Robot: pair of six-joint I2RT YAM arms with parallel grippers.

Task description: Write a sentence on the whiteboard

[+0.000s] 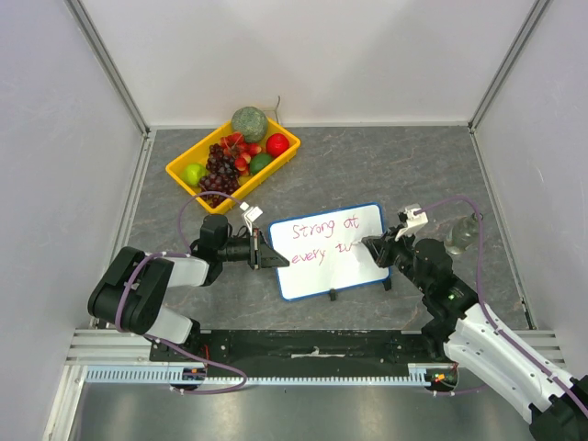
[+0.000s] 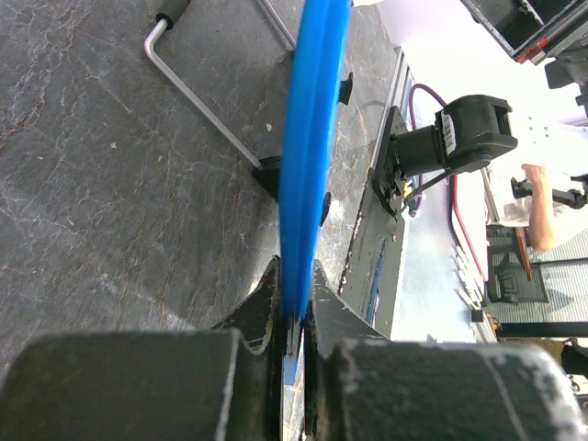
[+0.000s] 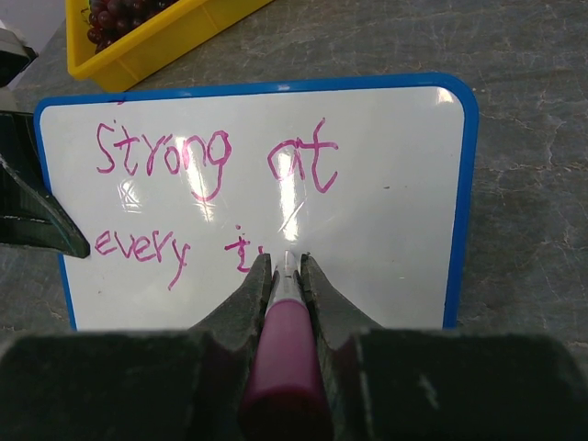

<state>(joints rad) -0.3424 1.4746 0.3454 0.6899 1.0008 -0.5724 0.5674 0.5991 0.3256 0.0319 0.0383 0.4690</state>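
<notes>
The whiteboard [image 1: 317, 278] is set on the table [image 1: 395, 165], its left edge clamped by the left gripper [image 1: 275, 255]. A marker [image 3: 283, 358] is clamped in the right gripper [image 3: 289, 264], its tip at the second line of the sentence [image 3: 163, 154]

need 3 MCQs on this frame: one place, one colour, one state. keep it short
1. The yellow fruit tray sits: A on the whiteboard B beyond it, far left C by the arm bases
2. The whiteboard's rim is: A blue B green C black
3. The left gripper is: A open above the board B flat on the table C shut on the board's rim

1 B: top view shows it past the board's far-left corner.
2 A: blue in all views.
3 C: left wrist view shows it clamping the rim.
</notes>
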